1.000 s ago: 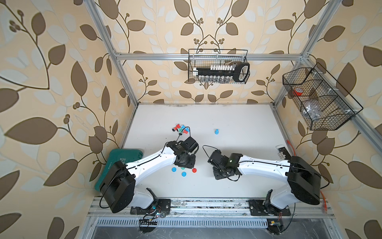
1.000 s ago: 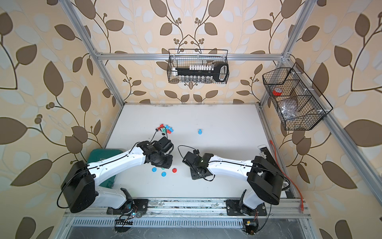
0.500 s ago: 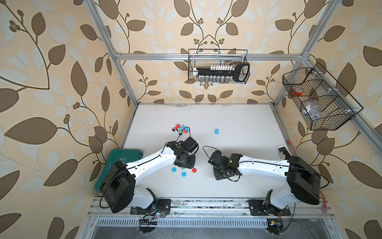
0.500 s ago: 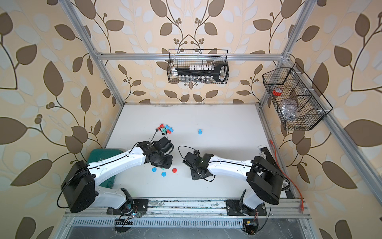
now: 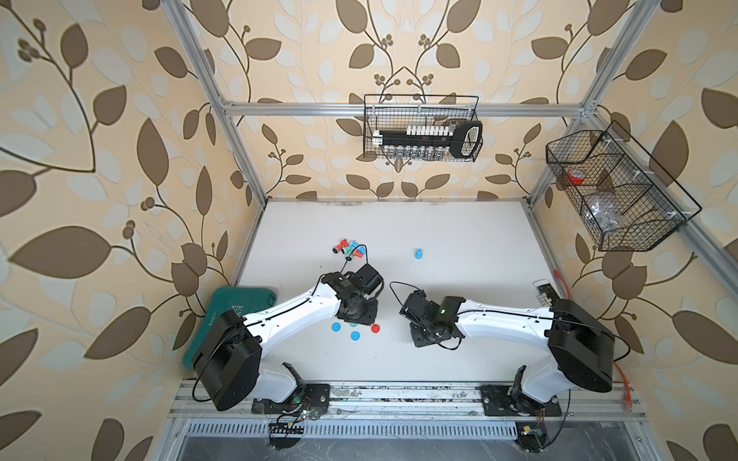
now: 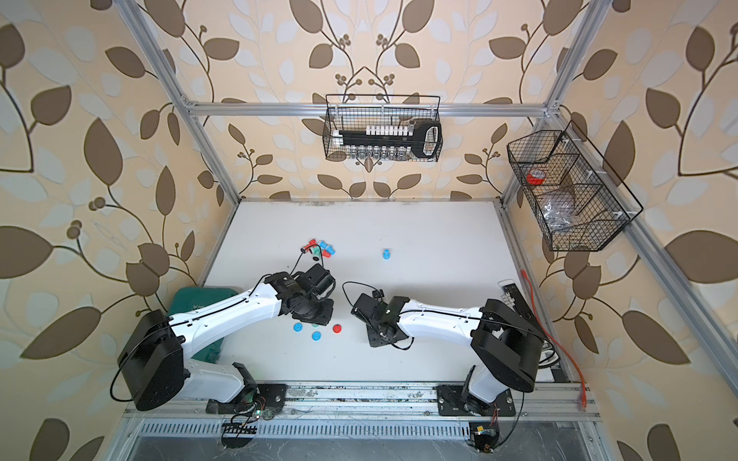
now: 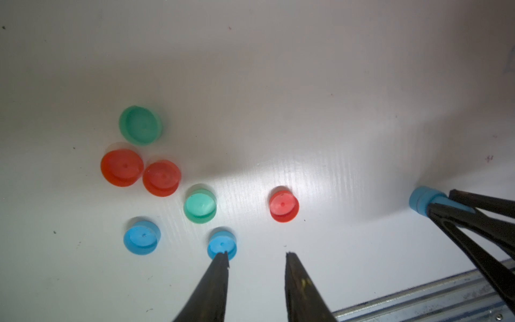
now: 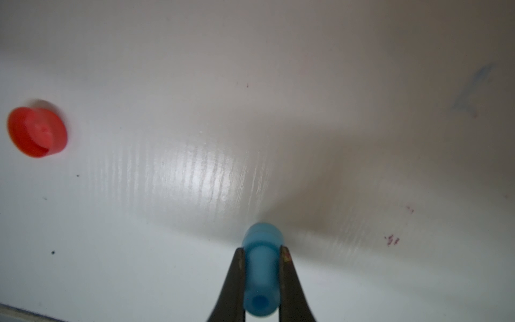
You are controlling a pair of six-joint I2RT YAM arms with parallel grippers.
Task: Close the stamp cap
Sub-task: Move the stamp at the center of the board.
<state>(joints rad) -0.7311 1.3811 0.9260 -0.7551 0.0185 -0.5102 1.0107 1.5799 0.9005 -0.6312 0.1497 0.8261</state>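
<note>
Nearest the rail, your right end effector (image 8: 262,251) is clenched on the blue stamp (image 8: 260,278) over the tabletop (image 5: 459,239). Toward 9 o'clock from it, your left end effector (image 7: 257,256) stands released and empty, with 1 fingertip at the edge of a blue cap (image 7: 222,245); contact is unclear. 6 other caps (image 7: 284,207) lie beyond it. Farther off, an upright stamp (image 5: 418,254) stands at 12 o'clock and a stamp cluster (image 5: 348,249) at 11 o'clock.

White-link left arm (image 5: 295,311): glossy tubular shells, black motor housings at joints, bulky black shoulder block (image 5: 227,359). White-link right arm (image 5: 503,323): same build, thin black cable (image 5: 507,311) along link, small green light (image 5: 441,310) at wrist. Left gripper (image 7: 256,255), right gripper (image 8: 262,251): dark tapered fingers (image 7: 214,287).
</note>
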